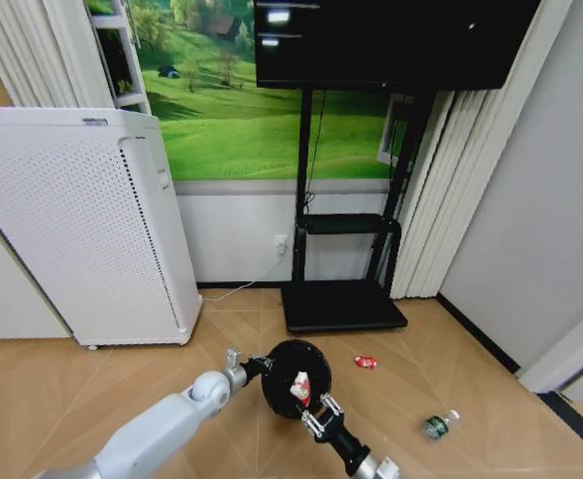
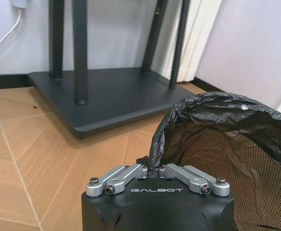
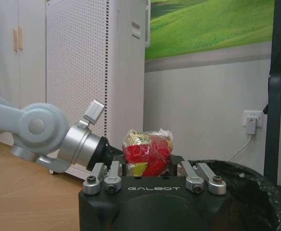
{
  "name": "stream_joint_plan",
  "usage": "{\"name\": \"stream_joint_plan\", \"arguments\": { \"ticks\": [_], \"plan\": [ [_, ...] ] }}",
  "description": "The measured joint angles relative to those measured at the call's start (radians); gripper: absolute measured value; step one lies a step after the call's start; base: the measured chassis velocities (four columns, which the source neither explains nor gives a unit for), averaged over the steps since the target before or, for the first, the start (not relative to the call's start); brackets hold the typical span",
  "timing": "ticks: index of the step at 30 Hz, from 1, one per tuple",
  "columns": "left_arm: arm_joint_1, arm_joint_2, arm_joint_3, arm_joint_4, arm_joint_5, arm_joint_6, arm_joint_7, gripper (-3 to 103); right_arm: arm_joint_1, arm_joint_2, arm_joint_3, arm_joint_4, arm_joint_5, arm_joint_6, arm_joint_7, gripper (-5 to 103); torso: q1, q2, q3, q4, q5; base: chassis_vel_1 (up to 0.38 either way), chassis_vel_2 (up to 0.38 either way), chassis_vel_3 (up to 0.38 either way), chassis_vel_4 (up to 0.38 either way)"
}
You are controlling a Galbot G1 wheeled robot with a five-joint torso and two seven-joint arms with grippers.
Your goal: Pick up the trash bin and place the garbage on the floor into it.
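The left gripper (image 2: 155,169) is clamped on the trash bin (image 1: 291,377) rim, holding it off the floor (image 1: 92,384); the right gripper (image 1: 312,413) clasps a red wrapper (image 3: 146,153) just over the bin's near rim

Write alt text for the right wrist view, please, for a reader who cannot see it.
The right hand is shut on a crumpled red-and-white wrapper, held just above the bag-lined rim of the black trash bin. The left arm reaches toward the bin, with a white perforated appliance behind.
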Motion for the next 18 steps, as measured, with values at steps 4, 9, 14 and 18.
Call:
{"name": "stream_joint_plan", "arguments": {
  "ticks": [4,9,14,18],
  "plan": [
    [0.014,0.026,-0.006,-0.041,-0.002,0.0,0.004,3,0.013,0.006,-0.004,-0.023,-0.005,-0.002,0.016,44,0.0,0.0,0.0,-0.0001,-0.0003,0.0,0.0,0.0,0.0],
    [0.041,0.053,-0.035,-0.072,-0.013,0.001,0.005,3,0.018,0.006,0.002,-0.032,-0.008,-0.012,0.034,54,0.0,0.0,0.0,0.0,-0.0003,0.0,0.0,0.0,0.0],
    [0.081,0.051,-0.076,-0.089,-0.025,0.003,0.0,3,0.017,0.009,-0.007,-0.032,-0.009,-0.017,0.064,76,0.0,0.0,0.0,-0.0001,-0.0003,0.0,0.0,0.0,0.0],
    [0.125,0.047,-0.108,-0.1,-0.03,0.005,-0.014,3,0.02,0.013,-0.011,-0.04,-0.016,-0.004,0.08,91,0.0,0.0,0.0,-0.0001,-0.0003,0.0,0.0,0.0,0.0]
  ]
}}
